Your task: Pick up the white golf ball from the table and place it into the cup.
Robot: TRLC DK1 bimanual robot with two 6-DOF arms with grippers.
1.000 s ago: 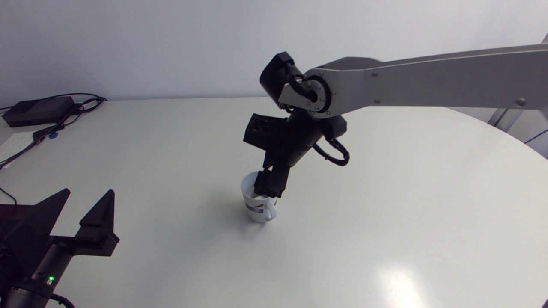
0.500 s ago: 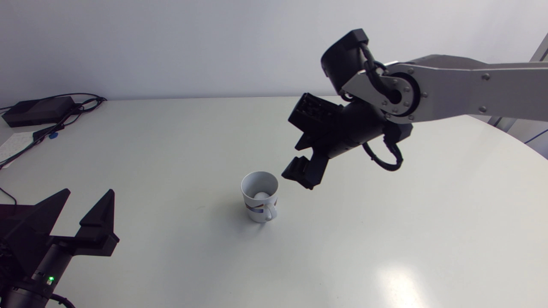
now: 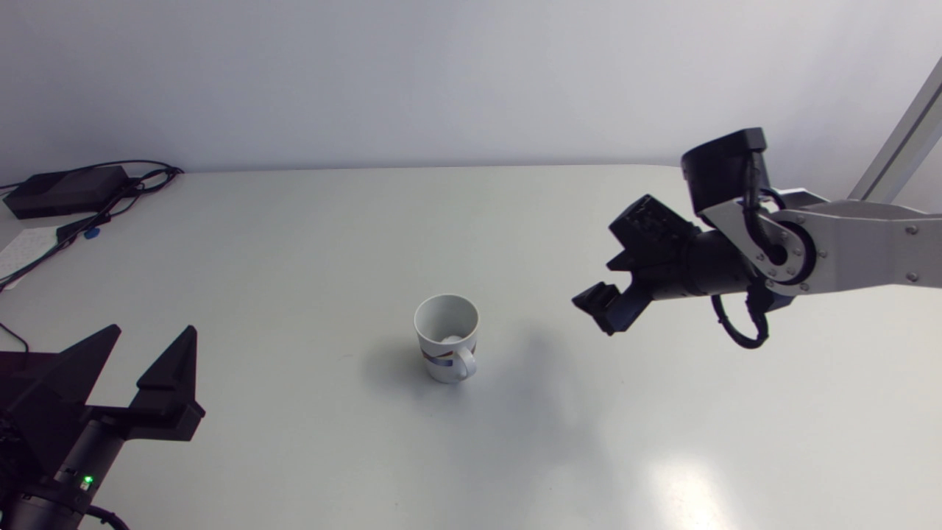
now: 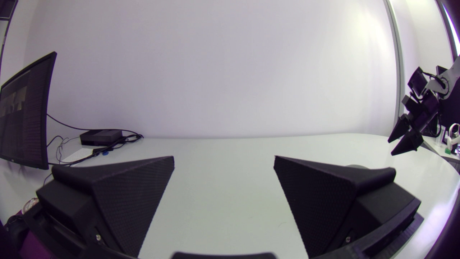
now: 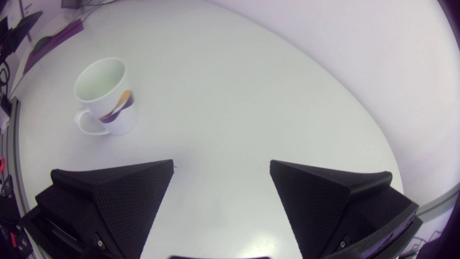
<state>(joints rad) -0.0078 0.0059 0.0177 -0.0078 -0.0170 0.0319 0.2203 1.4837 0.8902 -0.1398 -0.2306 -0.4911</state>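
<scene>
A white cup (image 3: 447, 337) with a coloured band and a handle stands upright mid-table. The white golf ball (image 3: 451, 339) lies inside it, partly visible over the rim. My right gripper (image 3: 600, 313) hangs above the table to the right of the cup, well clear of it, open and empty. In the right wrist view the cup (image 5: 107, 104) stands ahead and to one side of the open right gripper (image 5: 221, 163); the ball does not show there. My left gripper (image 3: 153, 331) rests open and empty at the near left, and its wrist view shows the left gripper (image 4: 223, 162) the same.
A black box (image 3: 66, 190) with cables lies at the table's back left corner, with a sheet of paper (image 3: 22, 250) beside it. The round table edge (image 3: 883, 243) curves past under my right arm.
My right gripper drew back from above the cup to the right, its fingers opening. The golf ball stayed in the cup. The left arm has not moved.
</scene>
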